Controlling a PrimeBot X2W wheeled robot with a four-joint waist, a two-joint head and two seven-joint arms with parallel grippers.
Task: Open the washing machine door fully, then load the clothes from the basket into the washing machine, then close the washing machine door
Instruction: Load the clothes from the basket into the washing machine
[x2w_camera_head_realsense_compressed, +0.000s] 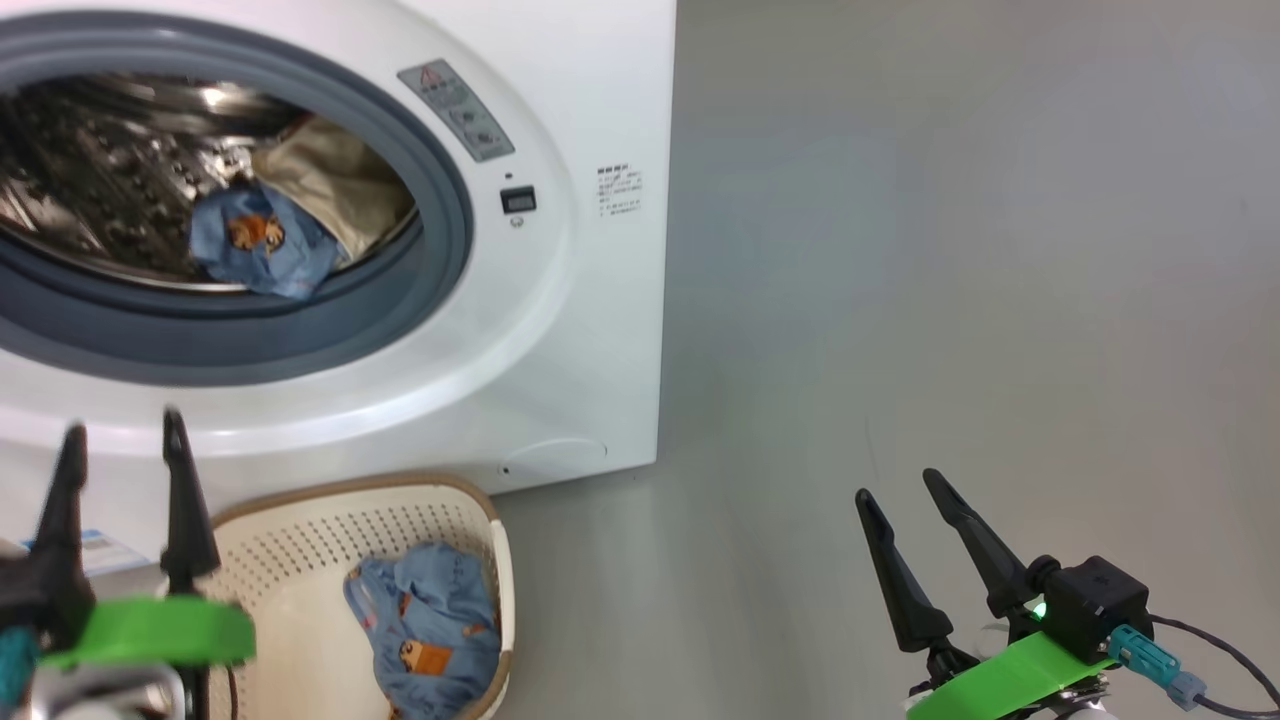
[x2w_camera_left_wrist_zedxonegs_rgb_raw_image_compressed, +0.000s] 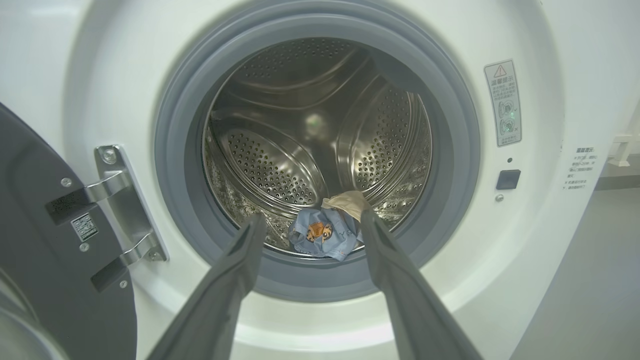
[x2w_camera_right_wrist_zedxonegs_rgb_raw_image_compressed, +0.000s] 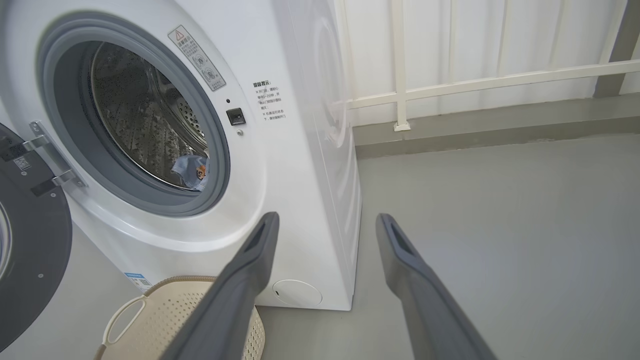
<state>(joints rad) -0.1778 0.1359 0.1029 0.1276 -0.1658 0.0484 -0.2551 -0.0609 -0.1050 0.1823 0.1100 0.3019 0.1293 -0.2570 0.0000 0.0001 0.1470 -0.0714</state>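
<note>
The clothes are split. A light blue denim-like garment with an orange cartoon patch (x2w_camera_head_realsense_compressed: 262, 240) and a cream-beige one (x2w_camera_head_realsense_compressed: 335, 185) lie at the near lip of the perforated steel drum (x2w_camera_left_wrist_zedxonegs_rgb_raw_image_compressed: 270, 170). Another blue printed garment (x2w_camera_head_realsense_compressed: 425, 625) lies in the small cream perforated plastic basket (x2w_camera_head_realsense_compressed: 300, 545), just before the big white front-loading washing machine (x2w_camera_head_realsense_compressed: 590, 330). The round black-rimmed door (x2w_camera_right_wrist_zedxonegs_rgb_raw_image_compressed: 30, 250) hangs wide at the left.

The left claw (x2w_camera_head_realsense_compressed: 123, 422) and right claw (x2w_camera_head_realsense_compressed: 897, 484) are both spread and empty. The left is nearer the basket. It would do best to pinch a thick fold mid-bundle, lift clear of the rim, and release deep past the grey rubber gasket (x2w_camera_left_wrist_zedxonegs_rgb_raw_image_compressed: 185, 150) so that nothing trails in the doorway.

The smooth grey floor (x2w_camera_head_realsense_compressed: 950, 250) runs right to a far white wall with a white rail (x2w_camera_right_wrist_zedxonegs_rgb_raw_image_compressed: 500, 82).
</note>
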